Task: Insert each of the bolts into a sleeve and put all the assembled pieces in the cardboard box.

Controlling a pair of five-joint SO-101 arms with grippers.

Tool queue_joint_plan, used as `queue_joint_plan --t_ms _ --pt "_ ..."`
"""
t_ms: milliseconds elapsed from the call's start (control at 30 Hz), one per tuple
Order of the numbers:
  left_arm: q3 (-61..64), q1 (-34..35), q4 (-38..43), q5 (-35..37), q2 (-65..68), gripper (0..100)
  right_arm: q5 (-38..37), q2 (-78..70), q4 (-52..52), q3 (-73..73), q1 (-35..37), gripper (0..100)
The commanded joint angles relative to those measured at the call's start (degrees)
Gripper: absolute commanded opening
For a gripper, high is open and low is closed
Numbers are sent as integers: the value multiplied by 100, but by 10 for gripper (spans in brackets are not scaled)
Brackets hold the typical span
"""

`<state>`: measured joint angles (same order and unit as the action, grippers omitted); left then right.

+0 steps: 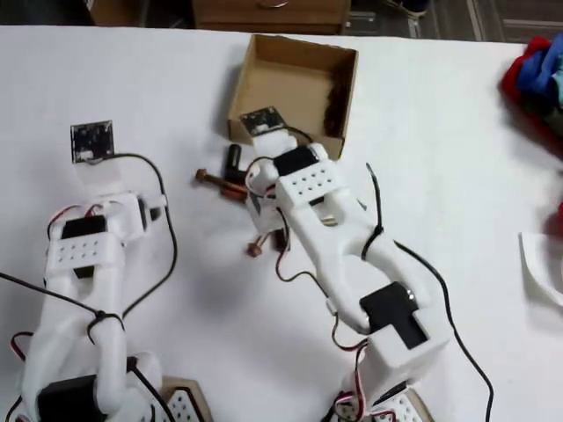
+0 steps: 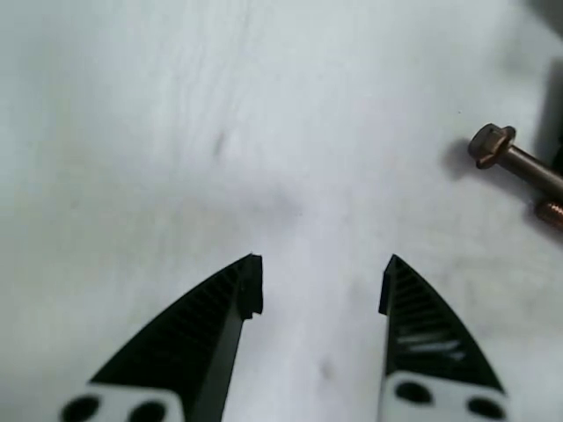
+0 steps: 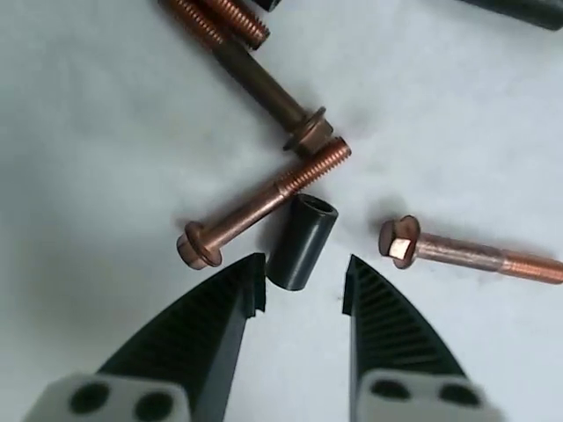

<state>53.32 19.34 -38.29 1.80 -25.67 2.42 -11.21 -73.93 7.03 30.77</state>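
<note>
While copper bolts (image 3: 264,209) lie loose beside the black sleeve (image 3: 302,239), the right gripper (image 3: 303,286) hovers over it, fingers apart. The left gripper (image 2: 321,286) gapes over bare table. The cardboard box (image 1: 264,61), at twelve o'clock, awaits them: nothing visibly assembled.

The bolts (image 3: 255,207) are coppery metal with a soft sheen, threaded at their ends. The sleeve (image 3: 302,242) looks matt black, possibly plastic. The cardboard box (image 1: 290,75) is dull brown.

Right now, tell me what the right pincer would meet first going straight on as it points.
Probably the sleeve, lying just ahead between the open tips of the right pincer; how far below it lies is unclear.
</note>
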Motion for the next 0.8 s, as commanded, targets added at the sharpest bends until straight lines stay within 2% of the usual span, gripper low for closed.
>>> queue_joint_plan --t_ms 0,767 --pt "-40 35 97 53 -35 234 62 -251 57 -44 31 134" --pt "-40 35 97 53 -35 234 62 -2053 40 -1275 84 132"
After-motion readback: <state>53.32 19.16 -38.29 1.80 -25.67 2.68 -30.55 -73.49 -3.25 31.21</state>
